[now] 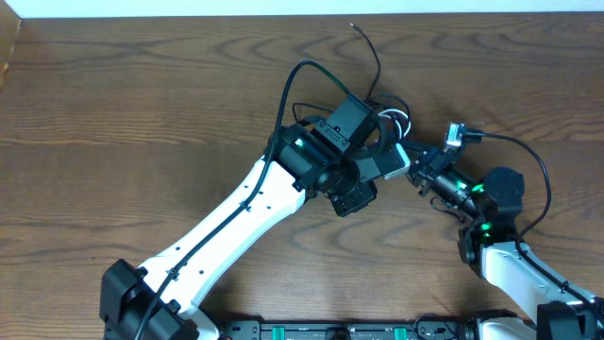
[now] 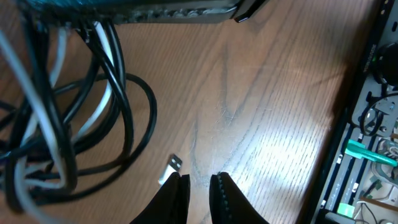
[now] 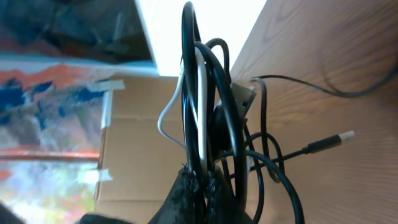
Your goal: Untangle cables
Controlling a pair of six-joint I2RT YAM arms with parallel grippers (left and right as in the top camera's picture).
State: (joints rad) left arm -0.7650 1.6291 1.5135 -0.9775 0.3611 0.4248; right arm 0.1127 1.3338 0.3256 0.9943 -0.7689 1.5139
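Black fingertips of the right gripper are pinched shut on the cables, clamping a bunch of black loops and one white cable that stand up from the grip, as seen from the right wrist. Just beyond, a metal-tipped plug on one black strand shows against the wooden table. A cardboard box sits past the table's edge.

From the left wrist, the left gripper hangs over bare wood, its jaws parted by a narrow slit with nothing between them. A small silver plug lies just beside one fingertip. Tangled black and white loops crowd the left of that view.

From overhead, the two grippers meet right of the table's centre, with the bundle bunched just above them. One black strand trails toward the far edge and another arcs out to the right.
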